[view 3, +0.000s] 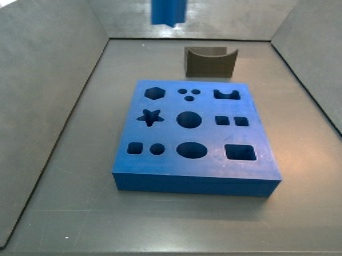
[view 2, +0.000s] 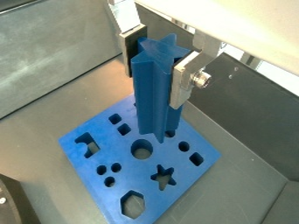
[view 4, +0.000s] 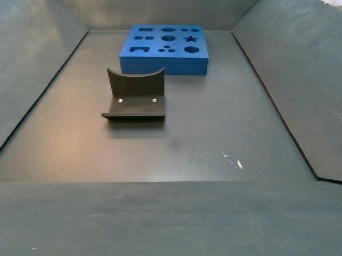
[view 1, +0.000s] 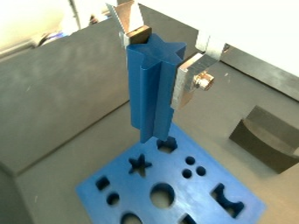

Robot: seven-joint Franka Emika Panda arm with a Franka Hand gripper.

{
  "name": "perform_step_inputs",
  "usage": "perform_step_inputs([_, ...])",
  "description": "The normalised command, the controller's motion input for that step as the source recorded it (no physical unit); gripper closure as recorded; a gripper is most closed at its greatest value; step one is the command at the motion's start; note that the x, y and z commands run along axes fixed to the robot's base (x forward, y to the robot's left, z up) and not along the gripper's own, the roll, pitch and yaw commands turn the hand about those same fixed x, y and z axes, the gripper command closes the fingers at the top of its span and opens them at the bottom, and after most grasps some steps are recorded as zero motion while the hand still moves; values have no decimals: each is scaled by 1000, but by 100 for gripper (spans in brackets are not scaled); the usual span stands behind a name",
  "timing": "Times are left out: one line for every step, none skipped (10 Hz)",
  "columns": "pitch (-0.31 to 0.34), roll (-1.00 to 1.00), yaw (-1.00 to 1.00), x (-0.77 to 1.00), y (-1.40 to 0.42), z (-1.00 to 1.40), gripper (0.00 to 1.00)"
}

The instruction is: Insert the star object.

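Note:
My gripper [view 1: 159,56] is shut on the star object [view 1: 152,87], a tall bright-blue peg with a star-shaped top. It holds the peg upright near the top end, also in the other wrist view [view 2: 152,87], with the gripper [view 2: 153,58] around it. The peg hangs above the flat blue board [view 1: 132,186] with its shaped holes. The star hole [view 1: 140,164] lies off to one side of the peg's lower end and also shows in the other wrist view [view 2: 163,178]. In a side view only the peg's lower end [view 3: 168,10] shows, high above the board [view 3: 194,182] and its star hole [view 3: 151,117].
The dark fixture [view 3: 210,62] stands on the floor behind the board, and apart from the board [view 4: 166,67] in a side view [view 4: 134,95]. It also shows in a wrist view [view 1: 267,136]. Grey sloping walls enclose the floor.

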Motion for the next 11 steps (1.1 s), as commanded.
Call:
perform_step_inputs([-49, -47, -903, -317, 200, -951, 100])
perform_step_inputs([-49, -44, -903, -317, 200, -951, 100])
perform_step_inputs([-46, -49, -883, -331, 186, -963, 100])
perform_step_inputs([-151, 0, -700, -351, -57, -883, 100])
perform_step_inputs([-319, 36, -217, 0, -440, -649, 100])
perform_step_inputs([-347, 47, -20, 0, -417, -583, 100])
perform_step_inputs([-274, -26, -71, 0, -106, -631, 100])
perform_step_inputs([-266, 0, -311, -31, 0, -640, 100])
perform_step_inputs([-196, 174, -389, -189, 0, -623, 100])
perform_step_inputs([-159, 211, -360, -149, -66, -600, 100])
perform_step_inputs([-151, 81, -357, 0, -49, -429, 100])
